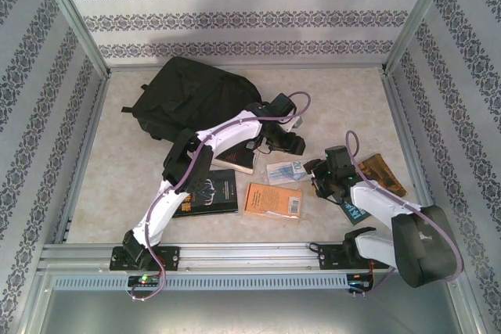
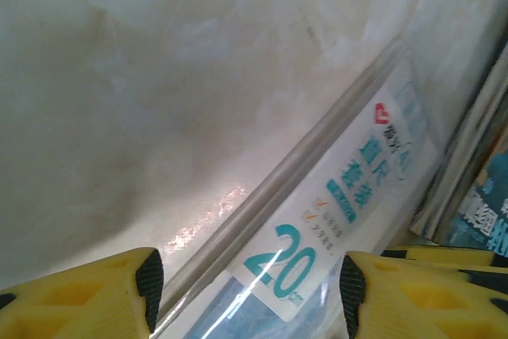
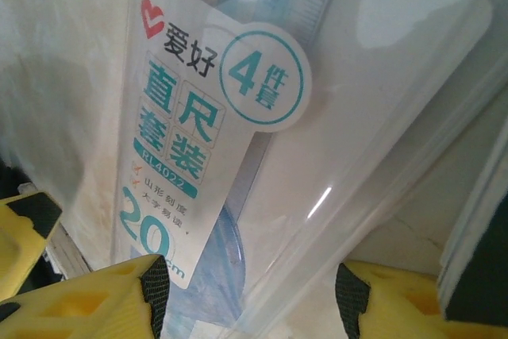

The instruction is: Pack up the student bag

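The left gripper (image 2: 246, 285) stands released in its wrist view. Its yellow fingers (image 2: 87, 295) are spread wide at the bottom of the frame, and a clear ruler pack (image 2: 333, 220) runs diagonally between them, flat on the pale surface (image 2: 159, 77). The right gripper (image 3: 252, 291) is likewise released. Its fingers (image 3: 95, 303) are apart at the lower edge of its view and straddle the same ruler pack (image 3: 238, 117). Neither gripper clamps the pack. The pack's white label carries teal print, with a large "20" at its lower end. At the right edge of the left wrist view are the page edges of a book, with a teal cover beside them.

In the top view, the left gripper (image 1: 291, 145) and the right gripper (image 1: 315, 170) meet just right of centre, one on either side of the ruler pack (image 1: 283, 170).

Toward the bottom of that frame, an orange book (image 1: 274, 199) lies just below the pack, and a black book (image 1: 207, 192) sits to its left, beside the left arm. A teal booklet (image 1: 354, 212) shows beside the right arm. A brown book (image 1: 385, 174) lies at the right. A dark book (image 1: 241, 163) is partly under the left arm.

The student bag (image 1: 184, 95) lies flat in the upper left of the surface (image 1: 117, 170), well apart from the right gripper, with the left arm crossing its lower right corner.
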Motion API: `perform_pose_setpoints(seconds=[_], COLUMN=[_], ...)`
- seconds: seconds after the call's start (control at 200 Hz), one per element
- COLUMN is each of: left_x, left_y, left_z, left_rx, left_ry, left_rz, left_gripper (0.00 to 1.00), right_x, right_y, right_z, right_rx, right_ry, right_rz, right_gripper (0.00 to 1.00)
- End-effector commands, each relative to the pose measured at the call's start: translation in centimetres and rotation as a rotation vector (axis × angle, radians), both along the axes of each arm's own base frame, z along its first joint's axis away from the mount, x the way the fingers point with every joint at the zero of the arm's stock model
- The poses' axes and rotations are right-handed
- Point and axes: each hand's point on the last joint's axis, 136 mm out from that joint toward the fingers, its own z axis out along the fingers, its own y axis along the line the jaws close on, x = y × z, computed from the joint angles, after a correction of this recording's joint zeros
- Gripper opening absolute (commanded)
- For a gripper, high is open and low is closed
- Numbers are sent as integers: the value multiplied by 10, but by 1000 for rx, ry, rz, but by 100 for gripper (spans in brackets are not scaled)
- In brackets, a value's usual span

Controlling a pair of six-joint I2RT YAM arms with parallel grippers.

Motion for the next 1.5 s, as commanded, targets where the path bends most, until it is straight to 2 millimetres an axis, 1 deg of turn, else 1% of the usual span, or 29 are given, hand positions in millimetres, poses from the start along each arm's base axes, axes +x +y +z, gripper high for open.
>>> perform_pose_setpoints(seconds=[0.0, 0.135, 0.285, 0.515, 0.595, 0.764, 0.999, 1.299, 1.404, 1.494], left_x=[-14, -18, -19, -12, -8, -5, 1, 11, 14, 17], left_y=[2, 5, 8, 15, 20, 24, 30, 41, 44, 46], left_z=[-19, -26, -24, -19, -19, -16, -10, -5, -3, -3], left_rx=[42, 48, 53, 53, 63, 67, 61, 51, 44, 39], left_ry=[73, 92, 89, 79, 74, 65, 56, 50, 49, 57], left_rz=[-3, 2, 5, 27, 40, 46, 62, 101, 112, 124], left_gripper=[61, 59, 59, 58, 57, 57, 57, 56, 57, 57], right_x=[39, 55, 68, 79, 82, 90, 106, 126, 132, 138], right_y=[7, 12, 18, 18, 19, 17, 21, 26, 25, 22], right_z=[5, 11, 18, 28, 29, 34, 42, 54, 56, 61], right_rx=[1, 28, 44, 23, 14, 11, 26, 38, 33, 35], right_ry=[-141, -181, -205, -220, -216, -210, -228, -248, -249, -268], right_rz=[23, 33, 54, 77, 89, 94, 99, 111, 112, 105], right_gripper=[60, 58, 57, 56, 55, 55, 54, 54, 54, 54])
